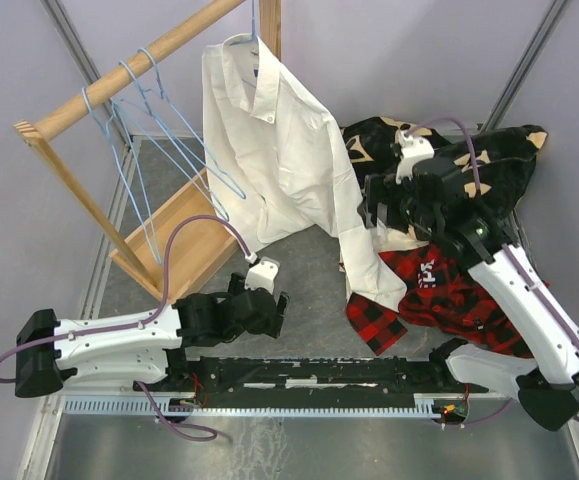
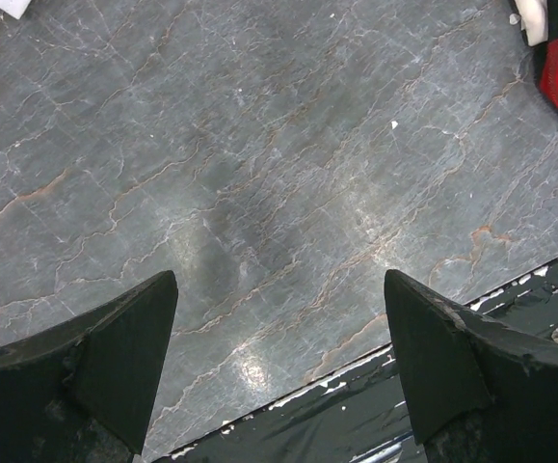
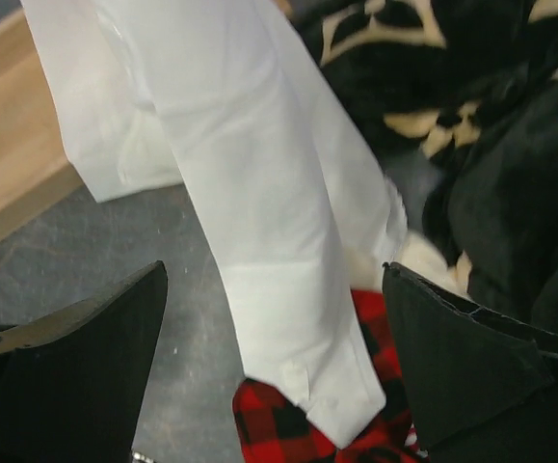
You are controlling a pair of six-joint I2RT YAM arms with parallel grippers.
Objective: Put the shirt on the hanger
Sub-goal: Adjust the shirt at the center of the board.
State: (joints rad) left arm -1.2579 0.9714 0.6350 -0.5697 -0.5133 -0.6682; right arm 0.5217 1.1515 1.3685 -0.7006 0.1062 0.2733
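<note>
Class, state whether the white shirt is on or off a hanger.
On: the shirt hangs from a blue hanger, its hook showing above the collar.

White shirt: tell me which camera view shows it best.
Top external: the whole shirt shows, hanging on the wooden rack, one sleeve trailing onto the plaid garment. Right wrist shows only that sleeve and the hem close up. Left wrist shows only white scraps at its corners.

The left hand (image 2: 279,280) and right hand (image 3: 275,268) both gape wide.
</note>
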